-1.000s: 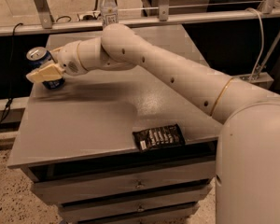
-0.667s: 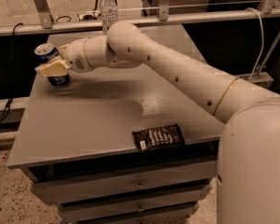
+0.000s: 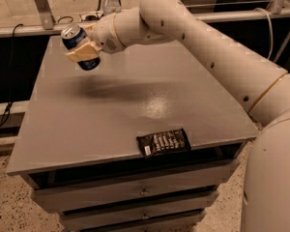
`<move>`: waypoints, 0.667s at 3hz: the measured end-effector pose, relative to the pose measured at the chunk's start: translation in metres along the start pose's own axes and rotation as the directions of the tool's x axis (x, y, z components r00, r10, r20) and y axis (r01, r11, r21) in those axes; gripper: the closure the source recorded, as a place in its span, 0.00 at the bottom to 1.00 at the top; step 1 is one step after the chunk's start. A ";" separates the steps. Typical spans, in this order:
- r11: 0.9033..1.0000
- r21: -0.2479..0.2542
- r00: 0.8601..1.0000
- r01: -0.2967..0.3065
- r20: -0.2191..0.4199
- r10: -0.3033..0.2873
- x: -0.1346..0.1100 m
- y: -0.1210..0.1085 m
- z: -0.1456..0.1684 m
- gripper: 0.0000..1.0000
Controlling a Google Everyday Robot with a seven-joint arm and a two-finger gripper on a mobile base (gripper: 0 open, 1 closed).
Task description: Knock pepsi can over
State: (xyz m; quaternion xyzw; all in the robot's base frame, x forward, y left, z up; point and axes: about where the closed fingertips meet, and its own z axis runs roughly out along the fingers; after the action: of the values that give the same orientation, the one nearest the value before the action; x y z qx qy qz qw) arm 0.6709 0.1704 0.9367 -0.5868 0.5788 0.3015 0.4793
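Now the end effector (image 3: pixel 85 43), clamped on the pepsi can (image 3: pixel 73 36), has lifted it tilted clear of the table (image 3: pixel 183 91).

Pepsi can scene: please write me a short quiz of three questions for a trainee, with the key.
1. True or false: the pepsi can stands upright on the table.
2. What lies near the table's front edge? A) a dark snack packet B) a sponge C) a cup
3. Fill in: the gripper, over the table's far left part, is shut on the ____.

Key: 1 false, it is tilted and held above the table; 2 A; 3 pepsi can.
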 end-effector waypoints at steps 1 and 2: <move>0.998 -0.029 0.984 0.050 -0.168 -0.055 0.030 -0.002 -0.051 1.00; 0.994 -0.076 0.940 0.076 -0.327 -0.097 0.066 0.005 -0.094 1.00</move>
State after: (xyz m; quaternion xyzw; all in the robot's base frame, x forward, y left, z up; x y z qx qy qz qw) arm 0.6574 0.0598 0.9097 -0.6684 0.6149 0.1955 0.3700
